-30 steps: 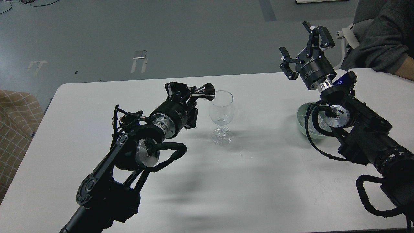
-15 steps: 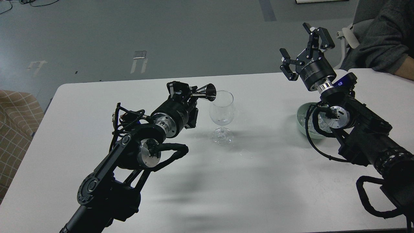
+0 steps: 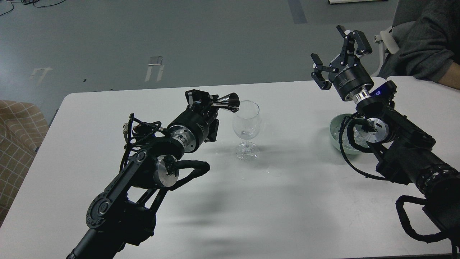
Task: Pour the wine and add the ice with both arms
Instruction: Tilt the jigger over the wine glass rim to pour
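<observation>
A clear wine glass (image 3: 246, 124) stands upright near the middle of the white table (image 3: 287, 201). My left gripper (image 3: 208, 101) is shut on a small silver measuring cup (image 3: 228, 101), held on its side with its mouth at the glass's left rim. My right gripper (image 3: 337, 54) is open and empty, raised above the table's far right edge. A pale green bowl (image 3: 335, 133) sits under my right wrist. Clear ice cubes (image 3: 345, 139) show dimly inside it, mostly hidden by the arm.
A person's grey-sleeved arm (image 3: 427, 50) rests on the table's far right corner, beside a chair (image 3: 386, 41). A checked cloth (image 3: 16, 133) lies left of the table. The table's front edge runs along the bottom.
The left arm has shifted very slightly, with the cup still tipped at the glass rim. The right gripper stays raised and open.
</observation>
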You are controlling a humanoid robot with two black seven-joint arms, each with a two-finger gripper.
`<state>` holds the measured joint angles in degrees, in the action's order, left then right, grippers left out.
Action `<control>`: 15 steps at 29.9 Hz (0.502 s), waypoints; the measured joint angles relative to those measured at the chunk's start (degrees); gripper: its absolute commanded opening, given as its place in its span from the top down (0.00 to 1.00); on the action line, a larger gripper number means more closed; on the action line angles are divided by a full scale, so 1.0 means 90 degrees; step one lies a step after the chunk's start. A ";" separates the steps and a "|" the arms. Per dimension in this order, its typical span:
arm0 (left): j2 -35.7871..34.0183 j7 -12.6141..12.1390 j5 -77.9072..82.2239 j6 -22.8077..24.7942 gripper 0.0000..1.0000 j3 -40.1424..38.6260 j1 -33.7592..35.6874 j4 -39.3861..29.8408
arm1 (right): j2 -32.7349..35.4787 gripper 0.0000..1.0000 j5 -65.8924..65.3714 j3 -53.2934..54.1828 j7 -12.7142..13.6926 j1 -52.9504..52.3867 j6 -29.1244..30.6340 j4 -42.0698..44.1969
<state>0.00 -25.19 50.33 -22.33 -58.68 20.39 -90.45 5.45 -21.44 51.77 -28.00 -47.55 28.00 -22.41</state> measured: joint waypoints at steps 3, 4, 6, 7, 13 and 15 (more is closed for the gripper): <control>0.0000 0.0000 0.0027 0.0008 1.00 0.0002 0.0000 0.0001 | 0.0000 0.00 0.0000 0.0000 0.0000 0.0000 0.0000 0.0000; 0.0000 0.0000 0.0032 0.0009 1.00 0.0002 0.0000 0.0001 | 0.0000 0.00 0.0000 0.0000 0.0000 0.0000 0.0000 0.0000; 0.0000 0.0004 0.0066 0.0010 1.00 0.0001 0.0000 0.0001 | 0.0000 0.00 0.0000 -0.0001 0.0000 0.0000 0.0000 0.0000; 0.0000 0.0004 0.0100 0.0010 1.00 0.0000 0.0000 0.0001 | 0.0000 0.00 0.0000 -0.0003 0.0000 0.0000 0.0000 0.0000; 0.0000 0.0006 0.0228 0.0019 1.00 0.0004 0.0000 0.0001 | -0.0001 0.00 0.0000 -0.0010 0.0000 0.0000 0.0000 0.0000; 0.0000 0.0006 0.0274 0.0020 1.00 0.0005 0.0000 0.0001 | -0.0002 0.00 0.0000 -0.0010 0.0000 0.0000 0.0000 0.0000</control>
<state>0.00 -25.14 52.80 -22.15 -58.63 20.39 -90.43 5.44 -21.44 51.68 -28.00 -47.54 28.00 -22.41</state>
